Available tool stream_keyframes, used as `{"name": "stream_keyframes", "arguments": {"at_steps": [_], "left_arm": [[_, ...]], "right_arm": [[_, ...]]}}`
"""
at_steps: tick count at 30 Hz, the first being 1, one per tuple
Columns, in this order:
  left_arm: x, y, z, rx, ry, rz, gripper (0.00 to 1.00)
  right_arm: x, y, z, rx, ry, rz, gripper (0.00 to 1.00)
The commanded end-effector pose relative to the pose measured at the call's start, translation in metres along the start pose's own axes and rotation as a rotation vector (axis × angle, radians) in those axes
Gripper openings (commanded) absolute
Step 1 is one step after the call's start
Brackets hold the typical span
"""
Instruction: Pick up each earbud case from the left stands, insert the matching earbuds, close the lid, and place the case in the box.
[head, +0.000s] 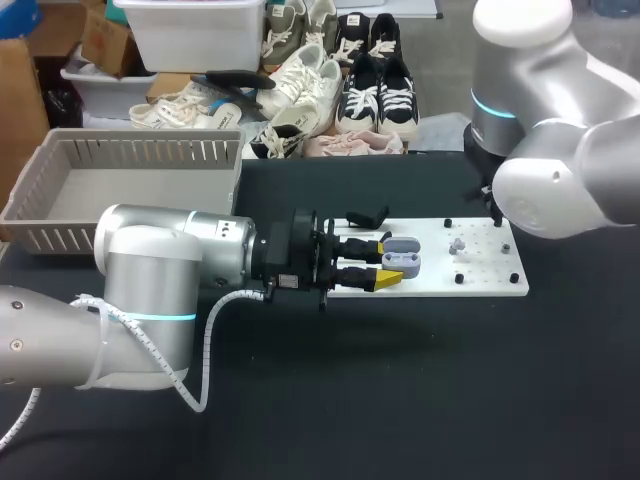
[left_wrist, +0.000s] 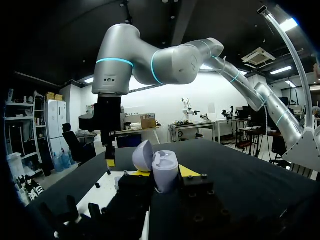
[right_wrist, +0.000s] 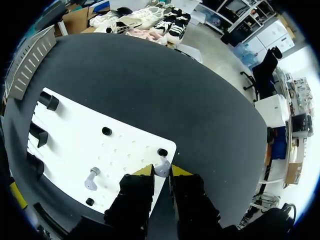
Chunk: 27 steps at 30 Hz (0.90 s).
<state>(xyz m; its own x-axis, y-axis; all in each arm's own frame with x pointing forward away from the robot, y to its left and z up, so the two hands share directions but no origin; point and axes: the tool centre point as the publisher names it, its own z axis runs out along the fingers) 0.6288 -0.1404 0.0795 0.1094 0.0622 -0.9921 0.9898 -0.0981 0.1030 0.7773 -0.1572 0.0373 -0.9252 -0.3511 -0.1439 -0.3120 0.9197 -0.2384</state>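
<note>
Jaws of the left gripper (head: 388, 262) clamp the lavender earbud case (head: 402, 256), its lid open, over the end of the white board (head: 480, 270) nearest the grey box (head: 130, 190). The right gripper (right_wrist: 161, 172) is narrow, pinching one earbud (right_wrist: 161, 166) beside a black peg (right_wrist: 162, 151) at the board's corner. A second earbud (right_wrist: 91, 179) stands on the board, apart from it.
</note>
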Motion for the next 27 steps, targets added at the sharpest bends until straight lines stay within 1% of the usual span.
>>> {"name": "stream_keyframes", "arguments": {"at_steps": [1,5,8,10,19,23,27], "left_arm": [[0.001,0.001,0.0,0.001,-0.002,0.0,0.0],[0.001,0.001,0.0,0.001,-0.002,0.0,0.0],[0.001,0.001,0.0,0.001,-0.002,0.0,0.0],[0.001,0.001,0.0,0.001,-0.002,0.0,0.0],[0.001,0.001,0.0,0.001,-0.002,0.0,0.0],[0.001,0.001,0.0,0.001,-0.002,0.0,0.0],[0.001,0.001,0.0,0.001,-0.002,0.0,0.0]], "right_arm": [[0.013,0.001,-0.016,0.01,-0.02,0.004,0.0],[0.022,0.005,-0.036,-0.006,-0.056,0.012,0.0],[0.034,0.014,-0.054,-0.028,-0.08,0.012,0.0],[0.043,0.02,-0.061,-0.038,-0.082,0.008,0.0],[0.079,0.04,-0.095,-0.043,-0.1,-0.01,0.0],[0.094,0.053,-0.112,-0.033,-0.119,-0.034,0.0],[0.109,0.067,-0.123,-0.024,-0.132,-0.062,0.0]]}}
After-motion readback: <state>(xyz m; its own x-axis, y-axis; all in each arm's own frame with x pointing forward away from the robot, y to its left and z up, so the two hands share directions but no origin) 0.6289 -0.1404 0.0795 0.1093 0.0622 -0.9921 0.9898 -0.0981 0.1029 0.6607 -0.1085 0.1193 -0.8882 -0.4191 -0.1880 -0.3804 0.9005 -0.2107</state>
